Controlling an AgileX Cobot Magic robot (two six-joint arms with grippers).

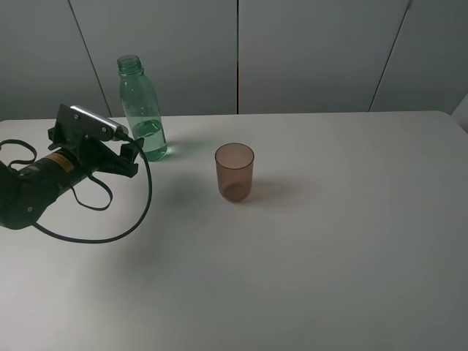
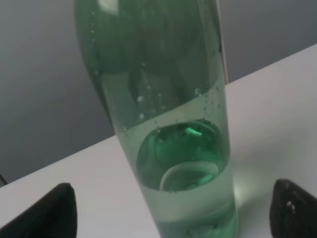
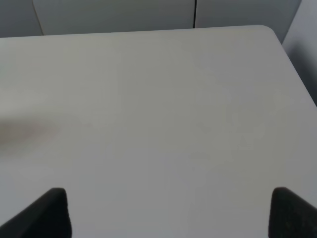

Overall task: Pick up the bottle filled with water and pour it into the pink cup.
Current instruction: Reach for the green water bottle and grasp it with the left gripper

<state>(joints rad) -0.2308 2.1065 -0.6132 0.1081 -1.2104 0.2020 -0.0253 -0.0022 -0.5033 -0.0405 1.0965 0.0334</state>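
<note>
Gaping wide, the left claw, its tips still short of the upright bottle.

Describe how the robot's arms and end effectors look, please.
The left arm is black, with an orange-yellow label and a silver metal bracket on top. Thin black cables loop beside it. The left end effector is black and blocky. Of the right end effector only two black, rounded fingertips show; its arm is out of view.
</note>
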